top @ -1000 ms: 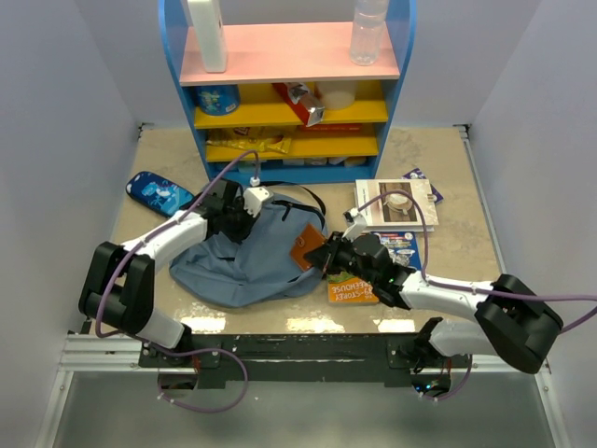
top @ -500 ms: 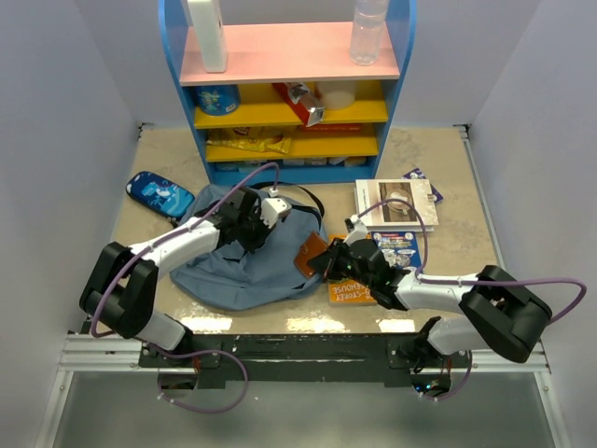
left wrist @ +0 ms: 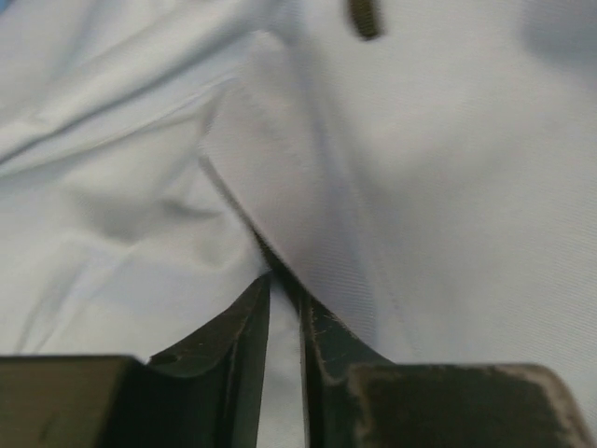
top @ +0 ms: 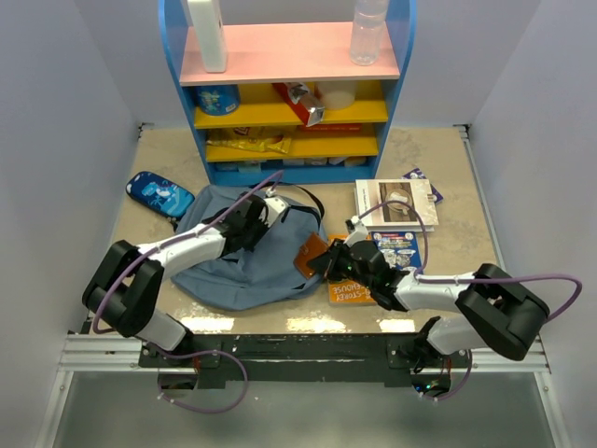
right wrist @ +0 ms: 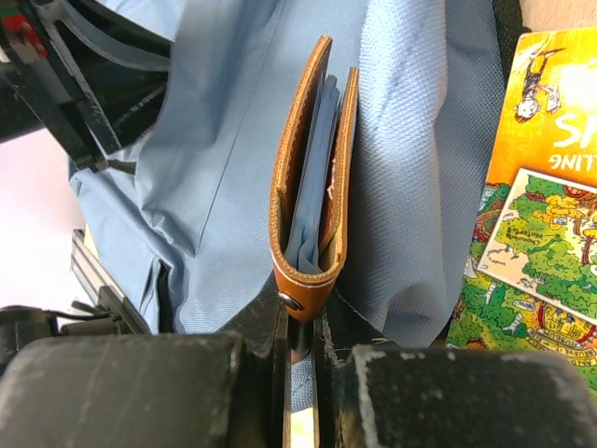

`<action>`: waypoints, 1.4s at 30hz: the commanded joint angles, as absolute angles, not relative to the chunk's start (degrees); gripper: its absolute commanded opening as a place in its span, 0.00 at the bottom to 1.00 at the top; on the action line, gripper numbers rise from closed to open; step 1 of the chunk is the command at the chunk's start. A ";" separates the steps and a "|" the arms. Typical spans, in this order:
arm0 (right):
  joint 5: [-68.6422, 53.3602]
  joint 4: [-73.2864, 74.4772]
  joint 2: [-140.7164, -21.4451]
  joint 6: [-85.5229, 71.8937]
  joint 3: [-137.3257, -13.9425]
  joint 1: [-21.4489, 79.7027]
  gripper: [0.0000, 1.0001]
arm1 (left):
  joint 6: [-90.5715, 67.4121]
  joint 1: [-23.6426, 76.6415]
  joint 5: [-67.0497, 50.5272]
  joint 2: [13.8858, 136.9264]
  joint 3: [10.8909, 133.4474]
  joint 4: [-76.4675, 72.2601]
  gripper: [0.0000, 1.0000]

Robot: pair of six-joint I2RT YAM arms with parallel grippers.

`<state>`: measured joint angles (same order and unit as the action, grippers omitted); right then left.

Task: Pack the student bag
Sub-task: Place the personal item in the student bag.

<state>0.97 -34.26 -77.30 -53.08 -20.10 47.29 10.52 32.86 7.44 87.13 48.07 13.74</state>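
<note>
My right gripper [right wrist: 300,341] pinches a folded tan leather wallet over the right part of the soft slate-blue fabric student bag [top: 224,275], which lies crosswise between both arms, while my left gripper [left wrist: 283,308], fingers barely parted, meets a fold on top, and I cannot tell if it grips.

The top view looks down from above and behind the arms, far enough back to take in the table [top: 438,159] and shelf [top: 289,51]. Each wrist view looks forward along its own fingers [left wrist: 224,364], very near the bag [top: 233,271]. The left view is filled with fabric, and the right faces the wallet [right wrist: 300,275]. All three views share the bag.
</note>
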 commanded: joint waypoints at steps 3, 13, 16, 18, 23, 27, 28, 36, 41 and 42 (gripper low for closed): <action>0.09 -36.38 -79.45 -53.70 -18.98 47.37 0.00 | 10.37 34.80 18.80 84.99 45.00 5.45 0.26; 0.09 -36.56 -79.89 -53.35 -18.63 47.37 0.00 | 10.02 39.81 21.97 82.45 42.19 0.88 0.72; 0.09 -37.18 -80.24 -53.35 -18.46 47.29 0.00 | 9.93 40.69 23.29 82.88 41.84 0.88 0.84; -1.14 -37.35 -80.59 -53.35 -18.63 47.37 0.00 | 10.02 40.78 24.61 83.58 42.01 -1.14 0.84; -1.49 -37.35 -80.51 -53.26 -18.72 47.37 0.00 | 10.90 41.04 27.85 86.74 41.75 -3.86 0.84; -1.41 -37.18 -79.72 -53.52 -18.19 47.29 0.00 | 12.74 40.96 30.76 89.29 41.04 -7.20 0.82; -1.41 -37.18 -79.28 -53.53 -17.93 47.37 0.00 | 12.92 41.04 31.11 90.34 40.96 -7.90 0.81; -1.93 -38.32 -79.36 -54.14 -16.87 47.37 0.00 | 13.80 40.96 34.89 90.53 39.81 -12.04 0.56; -3.16 -38.85 -80.42 -54.23 -17.58 47.37 0.00 | 14.33 40.96 36.82 90.18 40.17 -13.80 0.56; -3.25 -38.67 -80.51 -54.14 -17.67 47.37 0.00 | 14.15 40.87 36.83 90.09 40.17 -13.89 0.56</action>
<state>-0.08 -39.92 -79.88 -54.46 -18.31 47.18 13.41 41.25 34.00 90.37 40.27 -9.04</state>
